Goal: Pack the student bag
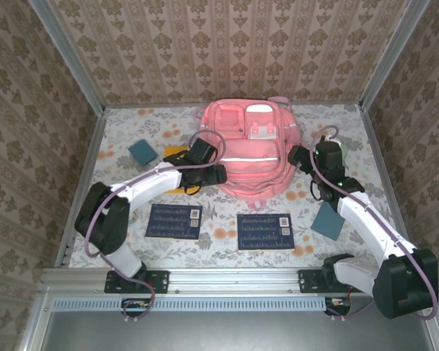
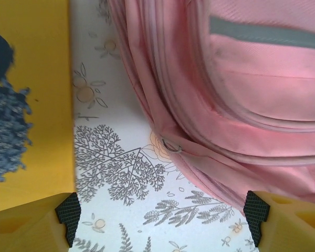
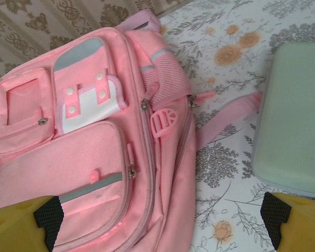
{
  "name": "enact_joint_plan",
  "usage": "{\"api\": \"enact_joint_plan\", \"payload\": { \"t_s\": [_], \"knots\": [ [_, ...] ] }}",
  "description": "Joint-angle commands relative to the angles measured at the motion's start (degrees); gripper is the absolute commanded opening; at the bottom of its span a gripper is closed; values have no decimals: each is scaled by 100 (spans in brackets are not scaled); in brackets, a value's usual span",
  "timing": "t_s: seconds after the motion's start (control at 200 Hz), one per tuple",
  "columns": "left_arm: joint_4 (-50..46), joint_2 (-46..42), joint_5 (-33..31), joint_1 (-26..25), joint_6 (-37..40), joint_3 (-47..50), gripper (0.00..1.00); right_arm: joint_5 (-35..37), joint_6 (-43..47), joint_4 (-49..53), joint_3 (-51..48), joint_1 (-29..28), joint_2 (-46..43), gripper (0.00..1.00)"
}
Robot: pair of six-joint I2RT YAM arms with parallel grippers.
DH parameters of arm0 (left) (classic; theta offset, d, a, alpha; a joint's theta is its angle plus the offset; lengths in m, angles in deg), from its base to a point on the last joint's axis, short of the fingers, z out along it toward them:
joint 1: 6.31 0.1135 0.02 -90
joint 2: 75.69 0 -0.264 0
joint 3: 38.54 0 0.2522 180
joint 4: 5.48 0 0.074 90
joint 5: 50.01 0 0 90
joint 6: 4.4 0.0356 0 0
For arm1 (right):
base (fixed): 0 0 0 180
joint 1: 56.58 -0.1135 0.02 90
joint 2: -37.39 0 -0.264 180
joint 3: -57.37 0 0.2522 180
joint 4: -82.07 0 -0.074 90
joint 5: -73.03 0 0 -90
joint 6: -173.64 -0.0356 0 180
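The student bag (image 1: 252, 157) lies flat and front up on the flowered counter (image 1: 124, 131). Its long axis runs near to far, with the white-grey patched top toward the far wall. It is soft pink fabric, rounded, with zip pockets and a pale stripe. It sits just ahead and right of the left pincer (image 2: 163, 220), whose jaws are apart and empty. It is ahead and left of the right pincer (image 3: 163, 220), also apart and empty.

Yellow sheet (image 2: 31, 105), pale-green case (image 3: 294, 115)
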Motion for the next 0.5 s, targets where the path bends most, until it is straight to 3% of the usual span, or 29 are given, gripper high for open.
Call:
{"api": "enact_joint_plan", "payload": {
  "t_s": [0.0, 0.13, 0.275, 0.335, 0.425, 0.495],
  "knots": [
    [71, 139, 361, -75, -464, -300, 83, -144, 96, 135, 185, -88, 84, 100],
    [228, 490, 421, -187, -532, -520, 82, -293, 149, 136, 219, -159, 224, 100],
    [322, 877, 462, -186, -623, -684, 73, -518, 265, 159, 313, -222, 411, 100],
    [252, 953, 369, -169, -587, -743, 57, -603, 328, 209, 394, -235, 480, 100],
    [89, 956, 184, -52, -534, -746, 22, -780, 437, 235, 483, -273, 562, 100],
    [-137, 878, 62, 128, -467, -737, 10, -934, 506, 259, 550, -297, 623, 100]
  ]
}}
